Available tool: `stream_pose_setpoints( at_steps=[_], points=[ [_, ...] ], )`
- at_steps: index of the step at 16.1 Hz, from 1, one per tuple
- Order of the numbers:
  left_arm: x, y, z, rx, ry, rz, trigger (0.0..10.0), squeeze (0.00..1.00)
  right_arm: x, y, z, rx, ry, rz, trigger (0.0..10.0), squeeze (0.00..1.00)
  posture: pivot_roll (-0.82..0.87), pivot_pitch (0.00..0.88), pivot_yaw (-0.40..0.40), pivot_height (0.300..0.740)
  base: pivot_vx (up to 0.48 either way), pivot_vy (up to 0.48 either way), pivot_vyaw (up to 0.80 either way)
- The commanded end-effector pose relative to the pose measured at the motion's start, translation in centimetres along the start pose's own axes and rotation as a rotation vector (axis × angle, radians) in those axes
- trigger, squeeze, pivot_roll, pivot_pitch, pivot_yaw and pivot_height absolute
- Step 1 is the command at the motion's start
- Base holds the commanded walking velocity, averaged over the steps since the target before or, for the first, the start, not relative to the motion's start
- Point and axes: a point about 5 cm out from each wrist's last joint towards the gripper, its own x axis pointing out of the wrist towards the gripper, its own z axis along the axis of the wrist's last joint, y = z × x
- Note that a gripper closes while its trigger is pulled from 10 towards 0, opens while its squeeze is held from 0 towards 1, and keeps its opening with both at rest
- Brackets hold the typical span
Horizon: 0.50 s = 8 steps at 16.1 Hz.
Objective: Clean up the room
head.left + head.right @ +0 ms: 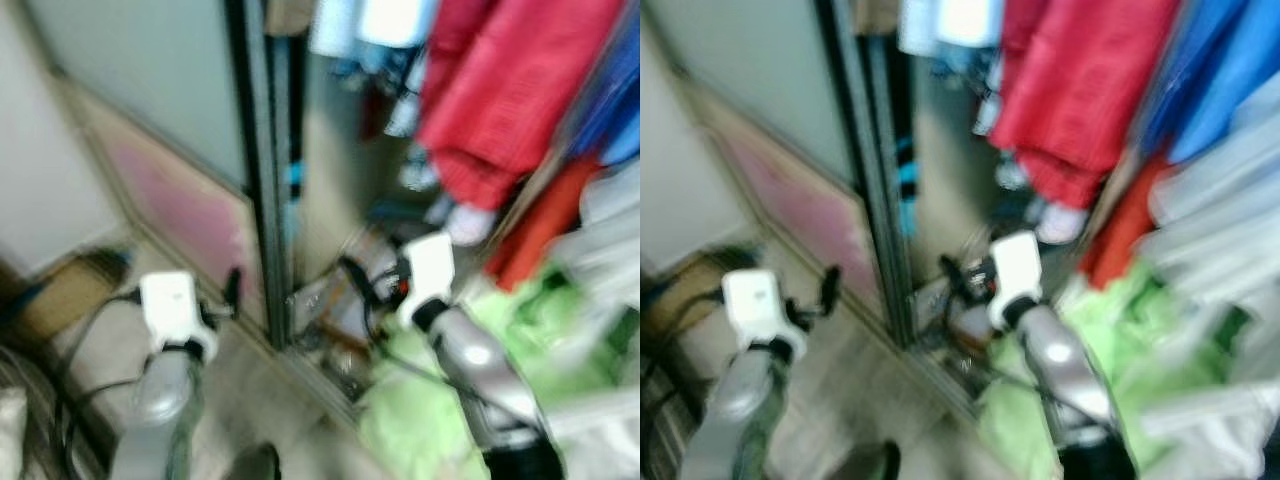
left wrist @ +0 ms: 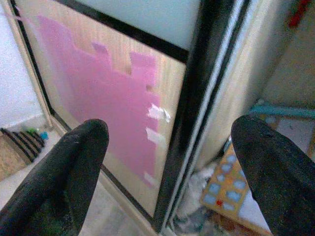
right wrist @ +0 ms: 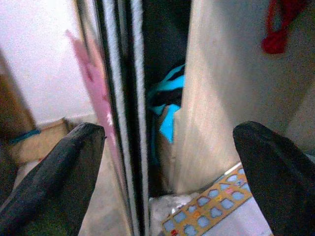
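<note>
I face an open wardrobe with a sliding door (image 1: 190,130) that carries a pink patch (image 2: 108,108). Red garments (image 1: 500,100) hang inside, and light green cloth (image 1: 430,400) is piled on the right. My left gripper (image 2: 170,142) is open and empty, in front of the door's black frame (image 1: 262,200). My right gripper (image 3: 170,142) is open and empty, at the wardrobe's opening near its floor. A yellow board with blue shapes (image 3: 206,209) lies on the wardrobe floor beside crumpled plastic. A blue and black item (image 3: 165,105) is tucked behind the door rail. The head views are blurred.
Blue (image 1: 1230,70), white and orange (image 1: 540,220) clothes hang at the right. A white wall (image 1: 40,170) stands at the left, with a brown box (image 1: 70,290) and a striped mat (image 2: 22,137) on the floor below it. Cables trail beside my left arm (image 1: 160,390).
</note>
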Motion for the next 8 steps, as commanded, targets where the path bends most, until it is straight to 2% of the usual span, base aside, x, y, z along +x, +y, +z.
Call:
stream_pose_setpoints(
  at_steps=[1, 4, 8],
  points=[
    [0.02, 0.27, 0.56, 0.031, -0.010, 0.005, 10.0, 0.00, 0.16, -0.20, 0.27, 0.002, -0.010, -0.001, 10.0, 0.00, -0.01, 0.000, -0.064, 0.740, 0.000, 0.000, 0.80],
    [0.08, 0.71, 0.93, 0.048, -0.045, 0.033, 10.0, 0.00, 0.10, -0.64, 0.16, 0.012, -0.005, -0.029, 10.0, 0.00, -0.01, 0.000, -0.062, 0.740, 0.000, 0.000, 0.80],
    [-0.02, 0.71, 0.75, 0.022, -0.018, 0.040, 10.0, 0.00, 0.04, -0.60, 0.09, 0.013, -0.002, -0.026, 10.0, 0.00, -0.01, 0.000, -0.062, 0.740, 0.000, 0.000, 0.80]
  ],
)
